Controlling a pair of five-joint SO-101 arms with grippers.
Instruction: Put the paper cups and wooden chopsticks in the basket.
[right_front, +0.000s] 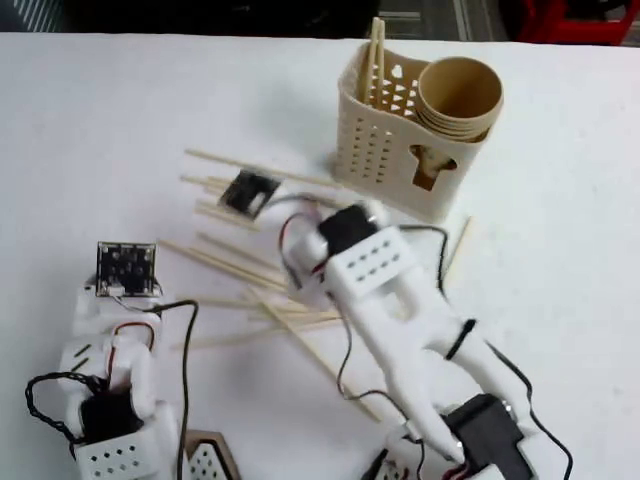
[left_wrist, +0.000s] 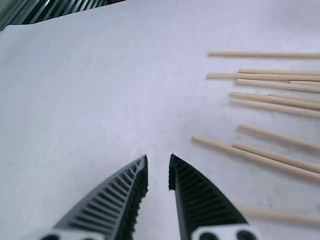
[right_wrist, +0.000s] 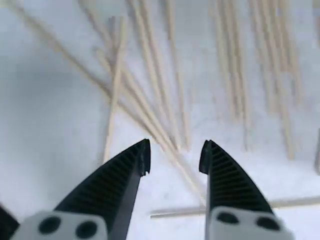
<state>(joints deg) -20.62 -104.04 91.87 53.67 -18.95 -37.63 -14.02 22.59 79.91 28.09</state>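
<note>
High view: your right arm (right_front: 400, 310) runs from the near right edge diagonally up to mid-tabletop, with its head over the scattered wooden chopsticks (right_front: 230, 265). The left arm (right_front: 115, 400) sits folded up at the near left corner. The basket (right_front: 385, 150) stands far and right of centre, with the paper cups (right_front: 460, 95) stacked in its right end and a few sticks upright at its left end. One loose stick lies just right of the right arm. The tabletop (right_front: 120, 110) has lots of bare room at the far left.

Left wrist view: the left fingers (left_wrist: 125, 195) are parted a crack, gripping nothing, over bare tabletop, with chopstick (left_wrist: 260, 159) ends off to one side.

Right wrist view: the right fingers (right_wrist: 120, 180) are spread wider and empty, hanging right over crossed chopsticks (right_wrist: 114, 90).
</note>
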